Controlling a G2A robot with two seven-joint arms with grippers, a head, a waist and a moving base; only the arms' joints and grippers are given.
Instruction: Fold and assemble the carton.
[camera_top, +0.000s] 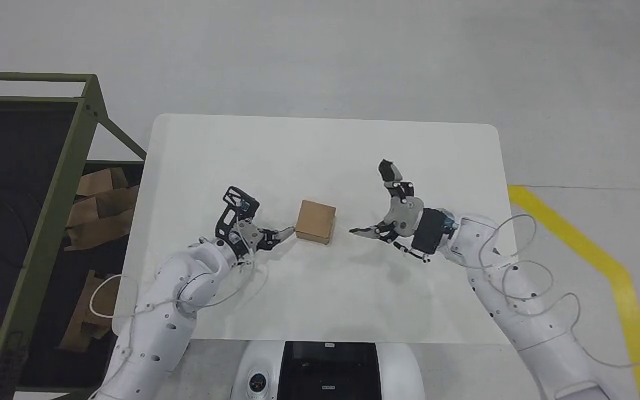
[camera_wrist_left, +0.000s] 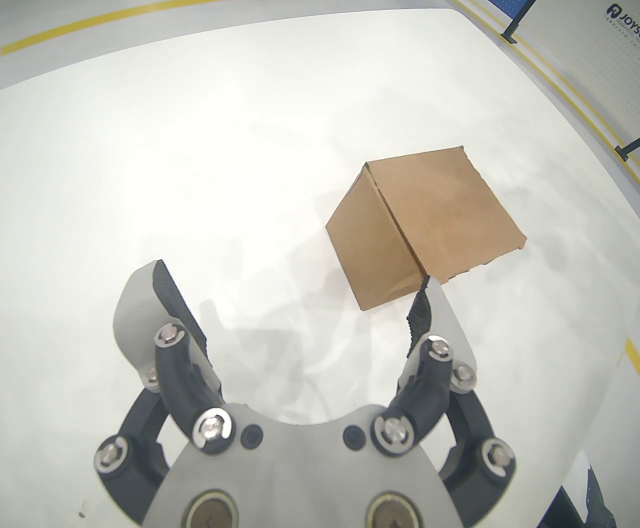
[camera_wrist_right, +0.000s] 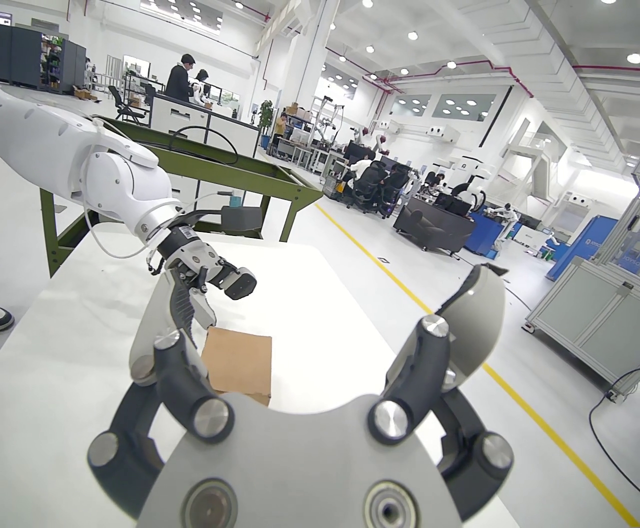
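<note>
Hands (camera_top: 265, 212) (camera_top: 368, 199) splayed, flanking carton (camera_top: 315, 221)

Left hand (camera_top: 262, 217) and right hand (camera_top: 370, 200) both spread wide, apparently empty.

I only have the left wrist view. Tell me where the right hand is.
Observer: The right hand sits across the carton from the left hand, with a gap to the carton.
Operator: Report its state.
Observer: Wide open, holding nothing.
Operator: Describe what's out past the left arm.
Observer: A green-framed bin holding flat cardboard pieces.
</note>
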